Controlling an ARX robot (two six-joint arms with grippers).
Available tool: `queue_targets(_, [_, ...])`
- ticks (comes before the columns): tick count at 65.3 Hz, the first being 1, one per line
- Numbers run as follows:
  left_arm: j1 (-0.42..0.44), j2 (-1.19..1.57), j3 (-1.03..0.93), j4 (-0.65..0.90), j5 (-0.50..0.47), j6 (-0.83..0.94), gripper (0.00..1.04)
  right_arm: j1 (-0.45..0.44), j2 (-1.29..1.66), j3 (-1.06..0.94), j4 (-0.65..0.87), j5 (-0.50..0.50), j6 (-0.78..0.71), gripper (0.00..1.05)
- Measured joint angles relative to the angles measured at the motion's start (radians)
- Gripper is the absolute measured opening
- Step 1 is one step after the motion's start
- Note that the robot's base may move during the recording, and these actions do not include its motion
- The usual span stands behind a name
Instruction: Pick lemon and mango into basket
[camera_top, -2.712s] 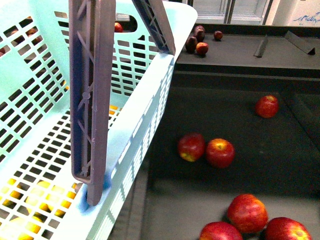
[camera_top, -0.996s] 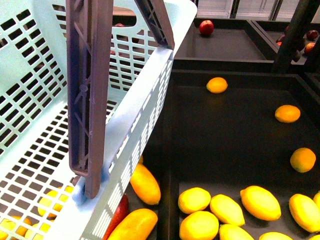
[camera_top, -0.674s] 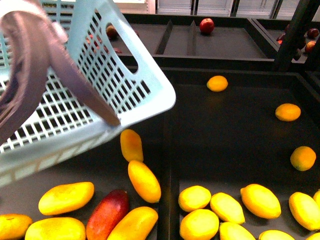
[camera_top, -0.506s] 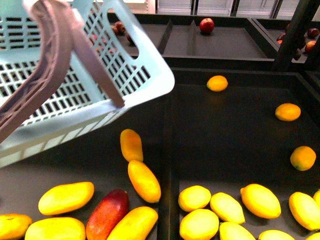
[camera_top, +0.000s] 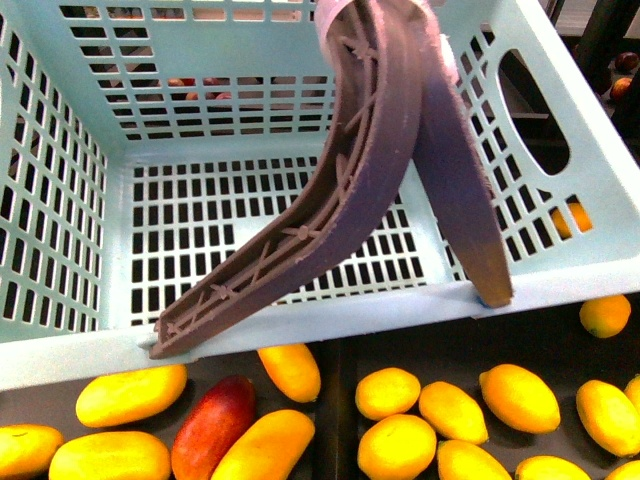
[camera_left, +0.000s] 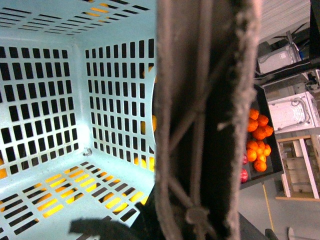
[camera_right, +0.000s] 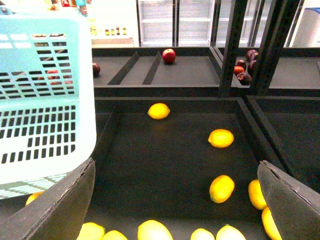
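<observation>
The scene is being lit brightly and evenly; the handle (camera_left: 190, 125) is being rendered soft and out of focus in the left wrist view.

The dark desk (camera_right: 165, 160) is split by low walls into bins. Seen from the front, the left bin holds yellow mangoes (camera_top: 130, 393) and one red mango (camera_top: 213, 427). The right bin holds lemons (camera_top: 388, 392), several touching. A red apple (camera_right: 169, 55) lies in a farther bin.

furniture: black display bins (camera_right: 170, 150) w/ dividers, black uprights (camera_right: 234, 45)
back wall: glass-door fridges (camera_right: 176, 20), lit bright
floor (camera_left: 300, 215): plain grey
</observation>
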Motion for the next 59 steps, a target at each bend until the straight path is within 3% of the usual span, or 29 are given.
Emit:
queue_targets(10, [0.002, -0.002, 0.000, 0.000, 0.000, 0.006, 0.05, -0.007, 0.027, 0.020, -0.058, -0.010, 0.036, 0.96])
queue_targets(13, [0.002, -0.002, 0.000, 0.000, 0.001, 0.006, 0.05, -0.055, 0.123, 0.076, -0.184, -0.057, 0.106, 0.96])
queue_targets(16, [0.002, -0.002, 0.000, 0.000, 0.002, 0.006, 0.05, -0.119, 0.219, 0.105, -0.203, -0.111, 0.145, 0.96])
queue_targets(23, [-0.002, -0.002, 0.000, 0.000, 0.007, 0.008, 0.05, -0.303, 0.459, 0.130, -0.040, -0.230, 0.157, 0.96])
queue_targets(30, [-0.001, -0.003, 0.000, 0.000, 0.010, 0.008, 0.05, -0.468, 0.892, 0.172, 0.330, -0.358, 0.039, 0.96])
queue_targets(40, [-0.001, -0.003, 0.000, 0.000, 0.005, 0.007, 0.05, -0.496, 1.410, 0.279, 0.621, -0.405, -0.224, 0.96])
queue_targets(59, [-0.002, -0.003, 0.000, 0.000, 0.007, 0.007, 0.05, -0.395, 1.868, 0.465, 0.586, -0.375, -0.474, 0.96])
